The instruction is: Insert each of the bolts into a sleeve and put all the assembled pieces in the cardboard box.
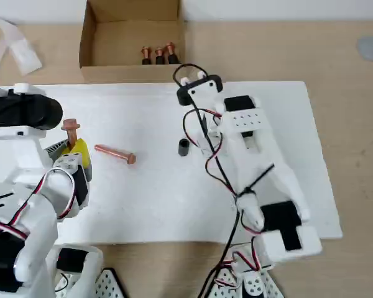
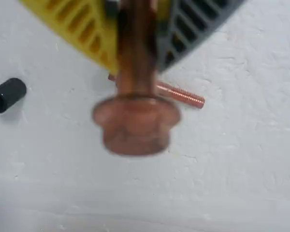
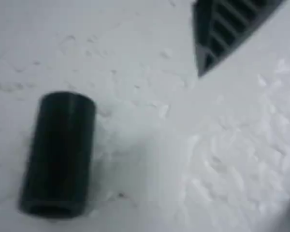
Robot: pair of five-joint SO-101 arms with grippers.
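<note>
**A:** Where is the bolt being worked on?

**B:** A copper bolt (image 2: 135,123) is clamped by its shank between the yellow and dark fingers of the left gripper (image 2: 135,58). Its head sticks out past the fingertips, over the left part of the white board (image 1: 149,205).

**A:** And its sleeve?

**B:** The black sleeve (image 1: 184,147) lies on its side near the board's middle, well apart from that bolt. The right gripper (image 3: 251,135) sits just beside it, spread wide and holding nothing.

**A:** How should the step go?

**B:** The right gripper should probably take the sleeve around its middle and leave the bore free. Then it can hold the sleeve steady while the bolt's threaded end is lined up. That end is hidden behind the fingers, so the bolt may need regripping first.

**A:** What else is there?

**B:** A second bolt (image 1: 115,153) lies loose between the two arms. Three assembled pieces (image 1: 158,54) are already in the cardboard box (image 1: 121,40), on the tabletop (image 1: 348,124) at the board's far edge.
</note>
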